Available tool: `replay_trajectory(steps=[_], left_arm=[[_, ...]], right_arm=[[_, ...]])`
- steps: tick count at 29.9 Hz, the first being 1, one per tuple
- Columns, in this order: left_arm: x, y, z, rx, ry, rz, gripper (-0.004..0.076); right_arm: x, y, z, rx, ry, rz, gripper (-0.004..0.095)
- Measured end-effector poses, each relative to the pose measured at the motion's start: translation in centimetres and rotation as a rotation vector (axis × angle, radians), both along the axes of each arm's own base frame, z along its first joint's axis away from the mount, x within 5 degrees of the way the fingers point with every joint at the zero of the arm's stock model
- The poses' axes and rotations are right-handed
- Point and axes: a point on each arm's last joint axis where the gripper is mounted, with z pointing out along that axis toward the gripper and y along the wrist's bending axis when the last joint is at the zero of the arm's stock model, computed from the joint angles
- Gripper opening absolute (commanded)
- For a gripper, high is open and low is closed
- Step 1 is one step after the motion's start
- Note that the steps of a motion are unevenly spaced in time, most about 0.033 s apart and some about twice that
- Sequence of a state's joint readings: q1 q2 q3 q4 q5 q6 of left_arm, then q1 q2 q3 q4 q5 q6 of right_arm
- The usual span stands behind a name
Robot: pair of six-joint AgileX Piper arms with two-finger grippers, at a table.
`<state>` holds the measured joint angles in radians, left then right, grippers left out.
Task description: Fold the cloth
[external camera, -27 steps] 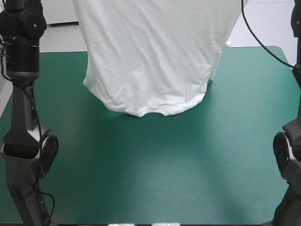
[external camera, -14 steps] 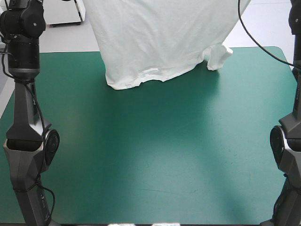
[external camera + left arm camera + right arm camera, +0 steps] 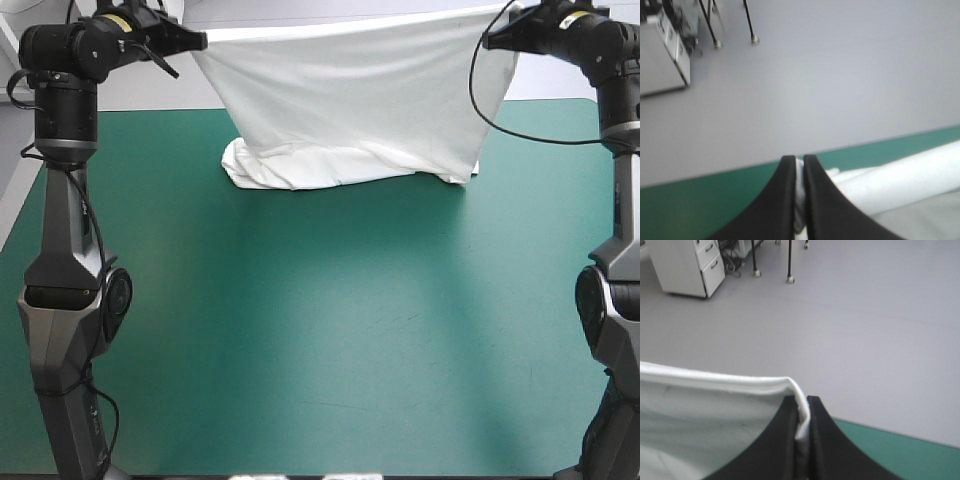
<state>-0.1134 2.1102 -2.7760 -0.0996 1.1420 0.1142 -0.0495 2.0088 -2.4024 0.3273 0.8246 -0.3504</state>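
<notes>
The white T-shirt (image 3: 350, 100) hangs stretched between my two grippers over the far part of the teal-green table (image 3: 320, 330). Its top edge runs taut from my left gripper (image 3: 200, 40) to my right gripper (image 3: 492, 38). The lower part of the shirt lies bunched on the cover near the far edge. In the left wrist view my left gripper (image 3: 798, 165) is shut on a corner of the T-shirt (image 3: 900, 182). In the right wrist view my right gripper (image 3: 802, 412) pinches the other corner of the T-shirt (image 3: 705, 410).
The far table edge (image 3: 150, 110) runs just behind the bunched cloth. A black cable (image 3: 480, 100) hangs in front of the shirt's right side.
Both grippers have come down and forward into the high view. The shirt's lower end has moved toward the far edge and now rests bunched on the cover.
</notes>
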Motion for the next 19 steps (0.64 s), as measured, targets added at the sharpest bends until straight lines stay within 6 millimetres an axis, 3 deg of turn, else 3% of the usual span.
replay_trajectory(steps=[6, 11, 15, 19], left_arm=[[0.7, -0.4, -2.8, -0.037, 0.189, -0.004, -0.0009], [0.5, -1.0, -4.7, -0.089, 0.314, -0.048, -0.0009], [-1.3, -0.8, -6.7, -0.079, 0.455, -0.046, -0.0009], [-4.5, -0.5, -9.5, -0.047, 0.611, -0.049, -0.0009]], right_arm=[[-1.3, 0.2, -4.8, -0.009, 0.224, 0.023, -0.0017], [-4.2, 0.3, -7.4, -0.018, 0.352, 0.033, -0.0017], [-7.2, 0.4, -8.1, -0.010, 0.402, 0.036, -0.0017], [-9.6, 0.6, -9.1, -0.003, 0.456, 0.044, -0.0017]])
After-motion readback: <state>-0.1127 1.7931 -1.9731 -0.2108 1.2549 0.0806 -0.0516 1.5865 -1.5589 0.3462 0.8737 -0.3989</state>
